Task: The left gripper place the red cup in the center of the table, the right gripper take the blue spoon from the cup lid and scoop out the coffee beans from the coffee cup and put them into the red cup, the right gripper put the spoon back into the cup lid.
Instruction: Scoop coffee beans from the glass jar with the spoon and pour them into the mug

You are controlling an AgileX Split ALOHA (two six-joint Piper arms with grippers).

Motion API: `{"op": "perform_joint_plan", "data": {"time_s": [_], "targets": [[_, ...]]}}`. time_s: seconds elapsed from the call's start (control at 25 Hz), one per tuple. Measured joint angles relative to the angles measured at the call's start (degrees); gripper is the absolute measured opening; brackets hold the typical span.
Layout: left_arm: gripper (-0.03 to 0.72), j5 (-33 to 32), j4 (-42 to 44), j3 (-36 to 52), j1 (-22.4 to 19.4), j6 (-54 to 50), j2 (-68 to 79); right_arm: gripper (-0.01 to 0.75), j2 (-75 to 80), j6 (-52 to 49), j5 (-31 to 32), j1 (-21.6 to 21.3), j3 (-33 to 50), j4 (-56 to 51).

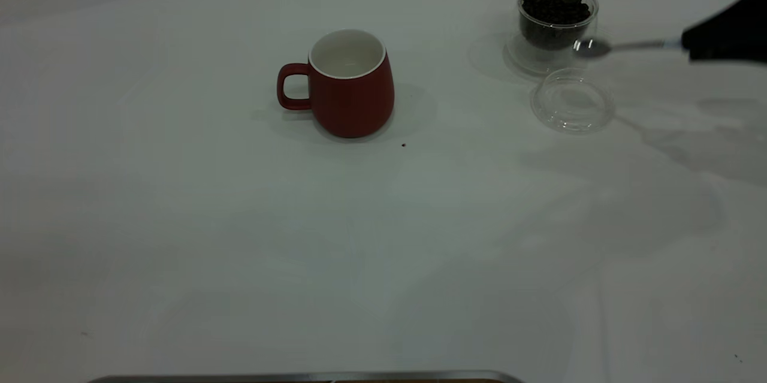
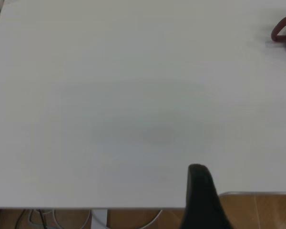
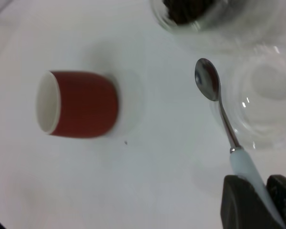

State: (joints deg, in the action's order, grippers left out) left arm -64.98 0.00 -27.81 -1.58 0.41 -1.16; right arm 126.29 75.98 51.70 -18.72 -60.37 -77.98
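we hold the blue-handled metal spoon [image 1: 623, 46] pinched by its handle in our right gripper [image 3: 257, 200], its empty bowl hovering just beside the clear glass coffee cup [image 1: 557, 17] full of dark beans [image 1: 555, 5], ready, we judge, to dip in. the clear round cup lid [image 1: 572, 100] lies just in front of that coffee cup, bare. the red ceramic cup [image 1: 347, 84] stands upright well to the coffee cup's left, mid-table. our left gripper [image 2: 200, 200] is parked far from it; its fingers are open.

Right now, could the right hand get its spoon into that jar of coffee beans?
Probably yes: the right hand holds the spoon beside the open coffee cup, its lid off, nothing between.
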Motion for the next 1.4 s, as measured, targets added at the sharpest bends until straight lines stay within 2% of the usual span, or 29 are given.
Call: {"op": "perform_joint_plan", "data": {"time_s": [0.2,0.32,0.68,0.88,1.4], "targets": [[0.534,0.0,0.0,0.0,0.0,0.1,0.0,0.106,-5.9,-2.8,0.2,0.9,-1.6,-1.7],[0.534,0.0,0.0,0.0,0.0,0.1,0.0,0.106,-5.9,-6.9,-0.9,2.5,-6.7,-0.7],[0.534,0.0,0.0,0.0,0.0,0.1,0.0,0.106,1.2,-24.4,-2.9,7.5,-23.1,16.2],[0.534,0.0,0.0,0.0,0.0,0.1,0.0,0.106,4.5,-26.7,-3.1,7.9,-24.2,19.0],[0.534,0.0,0.0,0.0,0.0,0.0,0.0,0.104,7.7,-27.1,-4.0,7.9,-24.3,17.0]]}}
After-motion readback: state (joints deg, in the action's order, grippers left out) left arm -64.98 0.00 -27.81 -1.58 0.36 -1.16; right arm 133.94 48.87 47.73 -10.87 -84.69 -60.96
